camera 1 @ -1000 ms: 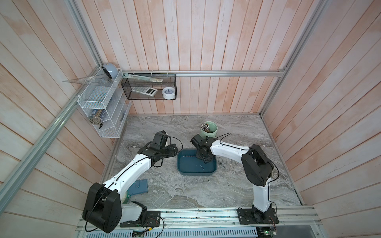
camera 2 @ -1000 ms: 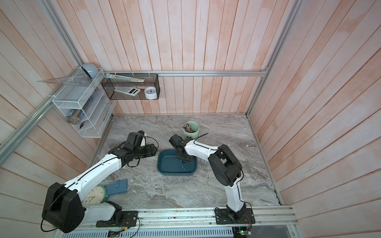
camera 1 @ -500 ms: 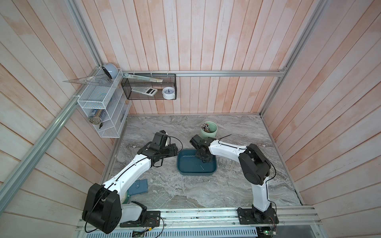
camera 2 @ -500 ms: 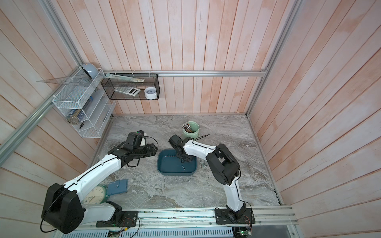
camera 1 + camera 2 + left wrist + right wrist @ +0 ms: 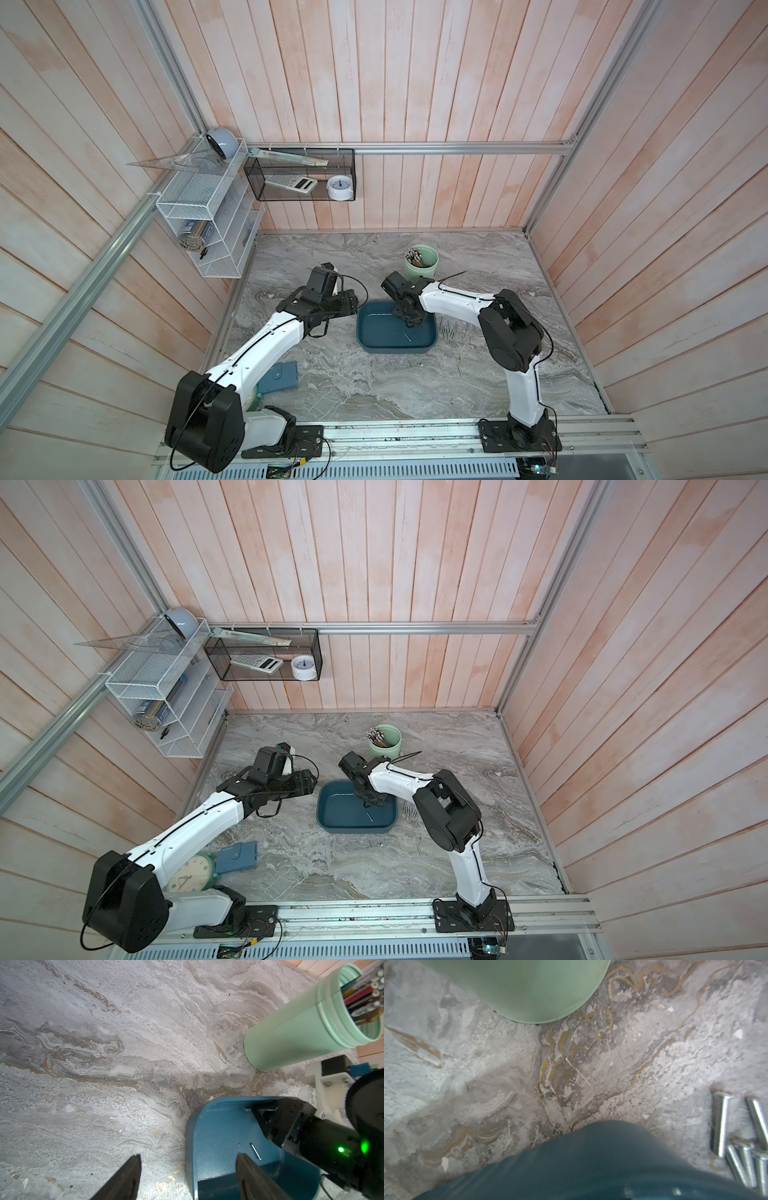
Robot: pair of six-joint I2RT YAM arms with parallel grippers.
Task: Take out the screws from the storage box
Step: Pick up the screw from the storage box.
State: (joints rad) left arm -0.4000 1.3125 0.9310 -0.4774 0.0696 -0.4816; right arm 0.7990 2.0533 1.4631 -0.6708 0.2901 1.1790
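The storage box [image 5: 376, 332] [image 5: 336, 812] is a shallow teal tray in mid-table. One screw [image 5: 407, 337] [image 5: 255, 1151] lies loose on its floor. A second screw [image 5: 247, 1109] lies against the far wall, at the tips of my right gripper [image 5: 409, 322] [image 5: 264, 1108]. That gripper reaches down into the box with its jaws a little apart. Several screws [image 5: 449, 330] [image 5: 720, 1126] lie on the table just right of the box. My left gripper [image 5: 188, 1159] is open and hovers above the box's left wall, with one finger over the inside and one over the table outside.
A pale green cup [image 5: 422, 262] of pencil-like sticks stands just behind the box, close to my right wrist. A blue-grey case [image 5: 280, 376] and a clock [image 5: 193, 875] lie near the left arm's base. A stray screw [image 5: 459, 369] lies front right.
The right arm's elbow has shifted slightly to the left, while its gripper stays at the box's far side. The left arm has not moved.
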